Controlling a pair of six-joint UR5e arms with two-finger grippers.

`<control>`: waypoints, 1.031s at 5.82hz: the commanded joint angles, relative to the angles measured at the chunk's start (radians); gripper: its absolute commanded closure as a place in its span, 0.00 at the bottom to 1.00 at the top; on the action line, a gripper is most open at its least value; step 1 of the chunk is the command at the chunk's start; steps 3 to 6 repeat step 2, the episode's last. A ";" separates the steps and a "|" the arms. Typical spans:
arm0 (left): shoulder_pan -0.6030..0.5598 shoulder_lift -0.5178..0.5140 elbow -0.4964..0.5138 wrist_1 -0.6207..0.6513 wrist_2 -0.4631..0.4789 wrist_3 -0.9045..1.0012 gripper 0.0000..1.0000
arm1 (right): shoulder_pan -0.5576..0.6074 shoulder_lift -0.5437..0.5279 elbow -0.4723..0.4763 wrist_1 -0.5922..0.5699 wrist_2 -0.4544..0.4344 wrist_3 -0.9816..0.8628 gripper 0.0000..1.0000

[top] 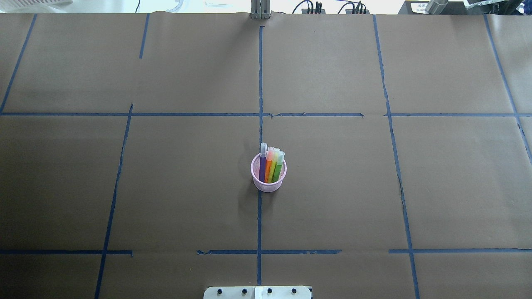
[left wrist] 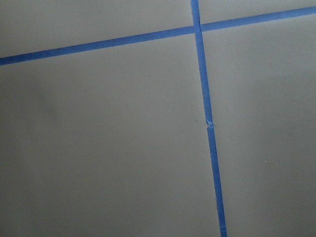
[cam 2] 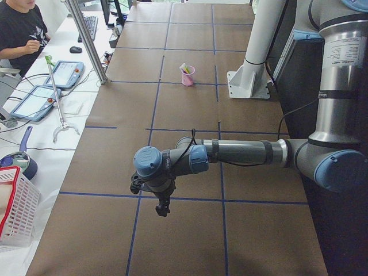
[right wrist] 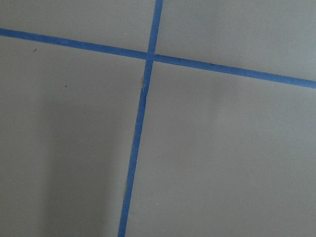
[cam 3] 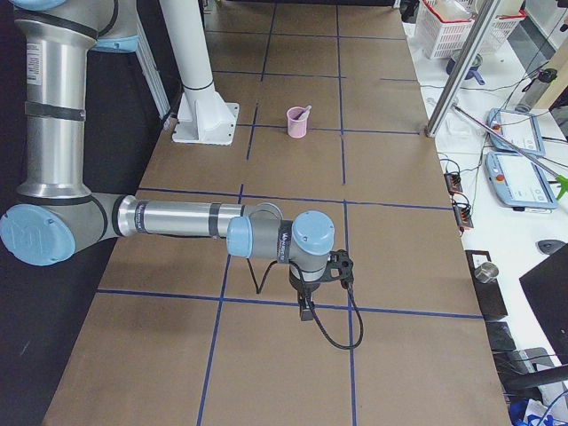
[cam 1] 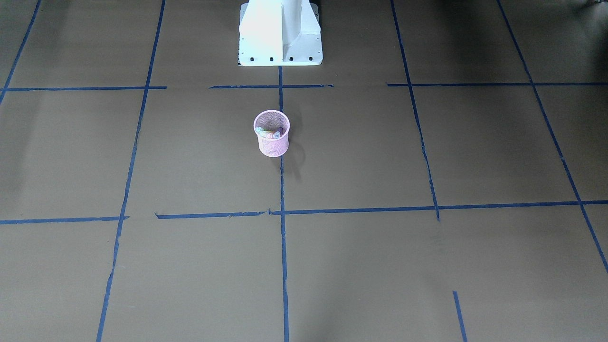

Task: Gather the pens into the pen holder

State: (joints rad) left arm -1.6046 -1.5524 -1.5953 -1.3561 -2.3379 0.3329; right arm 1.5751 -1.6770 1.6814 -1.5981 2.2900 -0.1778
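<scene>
Only the brown paper of the bench [left wrist: 98, 148] and crossing lines of blue tape [left wrist: 203, 79] are shown by the two wrist cameras. The arms are seen in the two side views alone.

In the view from the robot's left, the left pincer [cam 2: 163, 209] is found nearest the camera, pointed down well above the bench beside a tape crossing. In the view from the robot's right, the right pincer [cam 3: 306, 311] is posed likewise. Nothing is seen held or touched by either. How far the jaws stand apart cannot be told from these views.

Both are placed well apart from the pen holder [top: 268, 185], which is stood upright farther off on the central tape line. In the front-facing view the white robot base [cam 1: 280, 42] is found at 12 o'clock from it.

The pens [top: 270, 166] are stood inside the holder. Their purple, orange and green barrels are revealed only from overhead, tipped toward 12 o'clock with pale ends above the rim. From the front, only the round pale ends are seen within the rim.

Farthest off, a person [cam 2: 20, 29] is seen at 10 o'clock in the left side view.
</scene>
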 commanded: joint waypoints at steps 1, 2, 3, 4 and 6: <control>0.000 0.000 0.000 0.000 0.000 0.000 0.00 | -0.006 0.000 0.000 0.026 -0.007 -0.003 0.00; 0.000 0.000 -0.002 0.000 0.012 0.000 0.00 | -0.006 -0.001 -0.003 0.026 -0.018 -0.005 0.00; 0.000 0.000 -0.002 0.000 0.012 0.000 0.00 | -0.006 -0.001 -0.003 0.026 -0.018 -0.005 0.00; 0.000 0.000 -0.002 0.000 0.012 0.000 0.00 | -0.006 -0.001 -0.003 0.026 -0.018 -0.005 0.00; 0.000 0.000 -0.002 0.000 0.012 0.000 0.00 | -0.006 -0.001 -0.003 0.026 -0.018 -0.005 0.00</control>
